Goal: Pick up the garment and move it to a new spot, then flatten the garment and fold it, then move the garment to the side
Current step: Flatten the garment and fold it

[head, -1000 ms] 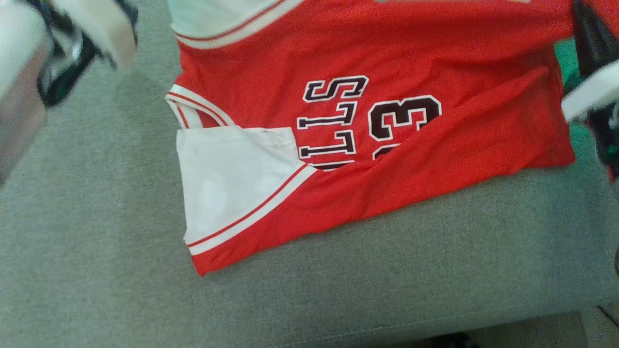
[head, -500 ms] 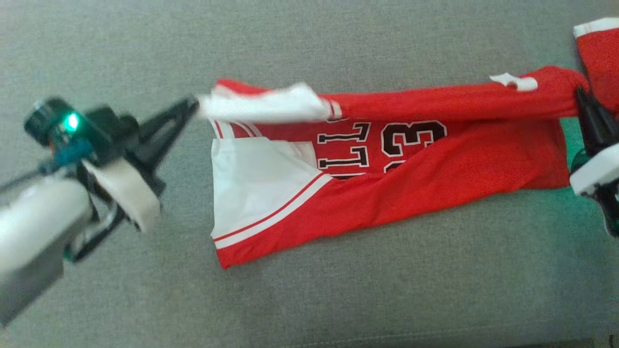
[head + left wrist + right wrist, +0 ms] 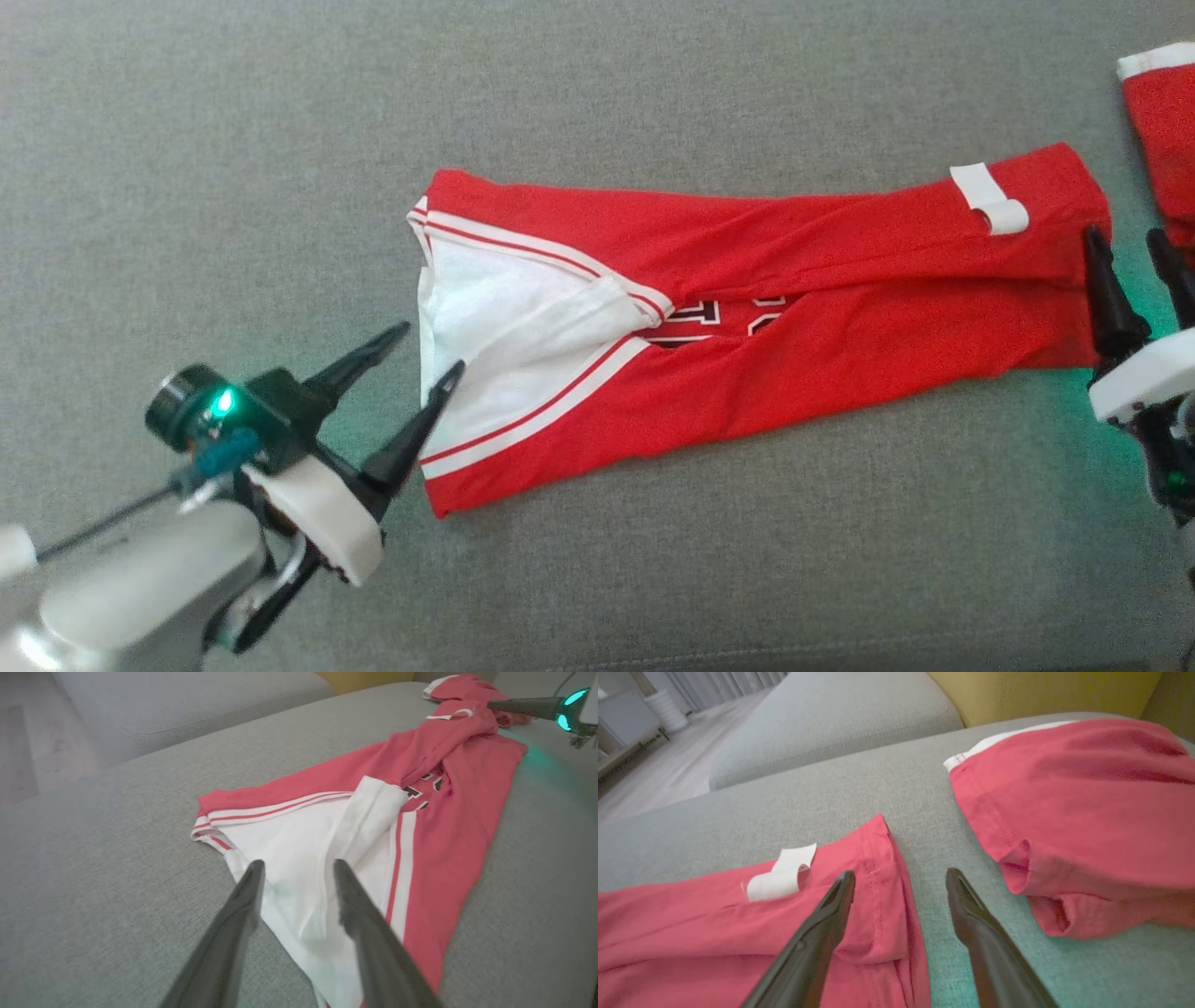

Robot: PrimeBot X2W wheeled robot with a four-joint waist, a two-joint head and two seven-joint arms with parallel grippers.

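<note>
Item: garment [image 3: 747,317], a red jersey, lying on the grey cushion [image 3: 653,93], folded lengthwise into a long strip with some creases.
My left gripper [image 3: 432,346]: jaws apart, empty, at its white end.
My right gripper [image 3: 1124,233]: jaws apart, empty, at the hem end.
Done, I judge: placing, flattening, lengthwise fold.
Outstanding: crosswise fold, move aside.
</note>
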